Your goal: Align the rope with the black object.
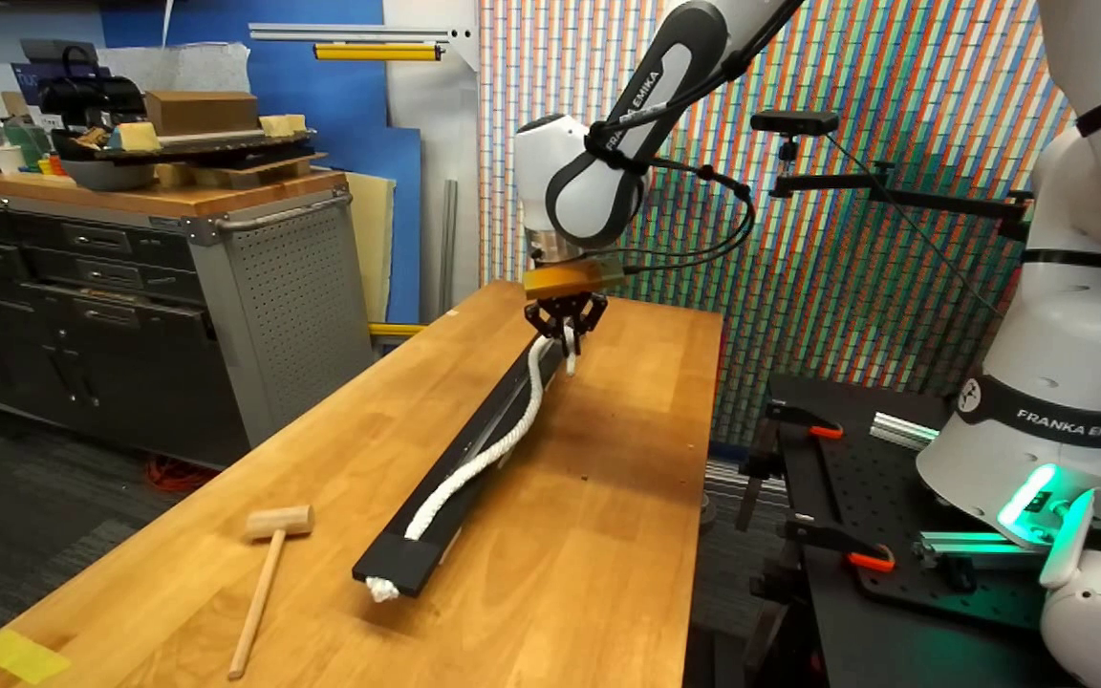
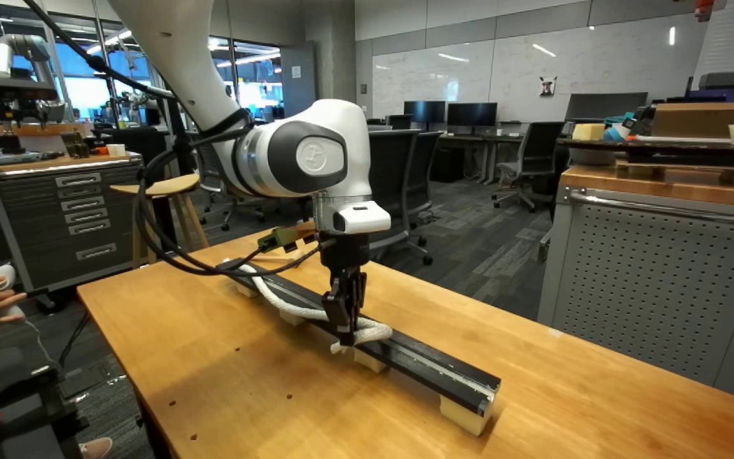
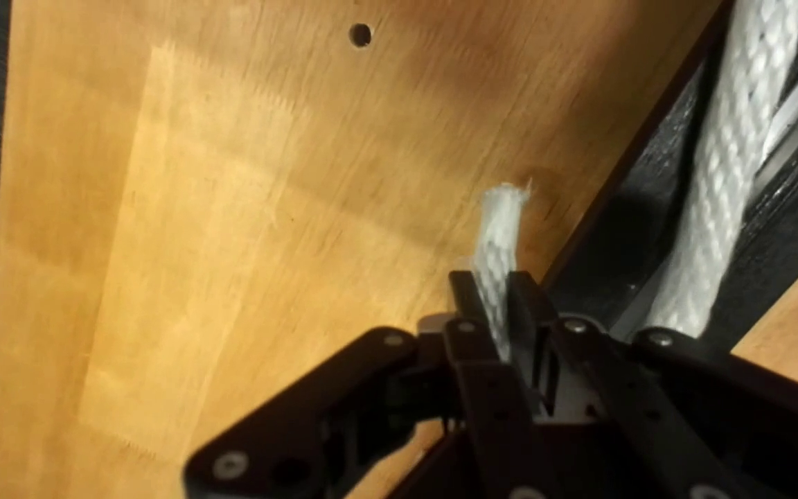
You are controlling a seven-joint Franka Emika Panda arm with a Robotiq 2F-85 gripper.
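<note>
The black bar [image 1: 469, 444] lies lengthwise on the table, raised on small blocks; it also shows in an exterior view [image 2: 431, 363] and the wrist view [image 3: 607, 263]. The white rope [image 1: 474, 465] runs along it in a curve and bows over the robot-side edge; it also shows in an exterior view [image 2: 281, 306] and the wrist view [image 3: 724, 152]. One rope end sticks out under a black band at the bar's end. My gripper [image 1: 570, 349] is shut on the rope near its other end, beside the bar [image 2: 345, 338]. The rope folds back in a loop there. The short free end [image 3: 503, 215] points past the fingertips.
A wooden mallet [image 1: 269, 573] lies on the wooden table [image 1: 608, 497] beside the bar. Yellow tape [image 1: 23, 655] is stuck near a table corner. Pale blocks [image 2: 462, 415] support the bar. A tool cabinet [image 1: 283, 315] stands beyond the table.
</note>
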